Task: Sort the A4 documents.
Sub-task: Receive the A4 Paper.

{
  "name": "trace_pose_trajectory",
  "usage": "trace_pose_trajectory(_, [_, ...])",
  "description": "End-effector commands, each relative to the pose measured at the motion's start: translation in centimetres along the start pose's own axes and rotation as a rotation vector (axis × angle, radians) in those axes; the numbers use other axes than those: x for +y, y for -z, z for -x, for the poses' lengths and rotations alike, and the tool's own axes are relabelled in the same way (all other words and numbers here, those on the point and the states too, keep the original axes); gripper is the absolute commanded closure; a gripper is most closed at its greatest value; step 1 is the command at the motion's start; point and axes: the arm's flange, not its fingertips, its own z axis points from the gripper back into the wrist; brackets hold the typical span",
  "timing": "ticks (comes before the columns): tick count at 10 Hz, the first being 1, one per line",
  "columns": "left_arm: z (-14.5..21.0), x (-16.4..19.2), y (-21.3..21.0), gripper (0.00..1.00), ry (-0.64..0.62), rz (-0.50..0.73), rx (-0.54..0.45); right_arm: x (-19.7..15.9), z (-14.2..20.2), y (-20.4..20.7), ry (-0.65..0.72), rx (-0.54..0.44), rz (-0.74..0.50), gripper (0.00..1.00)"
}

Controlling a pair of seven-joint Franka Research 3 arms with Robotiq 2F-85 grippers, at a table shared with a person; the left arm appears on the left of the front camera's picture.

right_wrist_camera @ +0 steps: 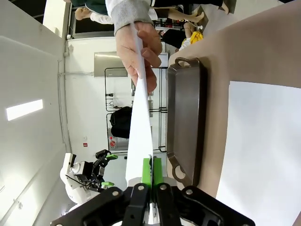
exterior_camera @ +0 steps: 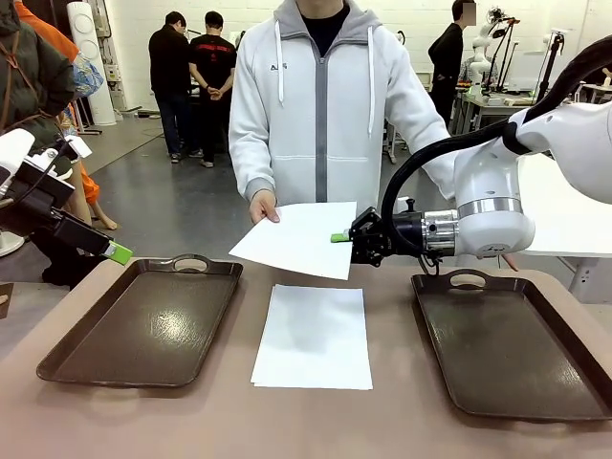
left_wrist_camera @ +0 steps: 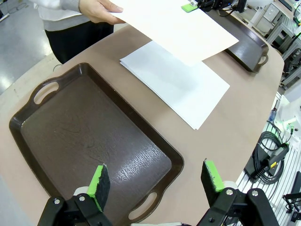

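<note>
The right jaws are clenched on one edge of an A4 sheet (exterior_camera: 301,239). In the right wrist view the two green pads (right_wrist_camera: 146,172) press together with that sheet between them. It runs straight ahead of them almost edge-on, a narrow white wedge whose face is seen at a steep slant. At its far end, opposite the jaws, a person's hand (exterior_camera: 263,207) pinches the other corner, and the thumb covers that corner. From the front, one green pad shows at the paper's edge, while the other lies behind the sheet.

More A4 sheets (exterior_camera: 314,337) lie flat on the tabletop (exterior_camera: 402,421), below and just beyond the right jaws. How many there are is hard to make out. In the left wrist view the held sheet overlaps their far end.

The left jaws stand wide apart and grasp nothing, above the near end of the left tray (left_wrist_camera: 89,141). The right tray (exterior_camera: 507,344) sits under the right arm, behind the right jaws, cut off at the picture's edge.
</note>
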Motion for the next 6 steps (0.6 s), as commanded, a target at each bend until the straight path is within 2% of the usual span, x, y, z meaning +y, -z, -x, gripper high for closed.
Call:
trace_pose_trajectory(1, [0.1, 0.22, 0.04, 0.0, 0.006, 0.016, -0.011, 0.25, -0.37, -0.27, 0.016, 0.03, -0.013, 1.0])
trace_pose_trajectory(3, [0.1, 0.22, 0.04, 0.0, 0.006, 0.016, -0.011, 0.52, -0.19, -0.48, 0.005, 0.098, -0.007, 1.0])
trace_pose_trajectory(4, [0.1, 0.22, 0.04, 0.0, 0.006, 0.016, -0.011, 0.1, 0.01, -0.12, 0.0, 0.011, -0.013, 1.0])
trace_pose_trajectory(6, [0.1, 0.22, 0.04, 0.0, 0.006, 0.016, -0.011, 0.1, 0.01, -0.12, 0.0, 0.011, -0.013, 1.0])
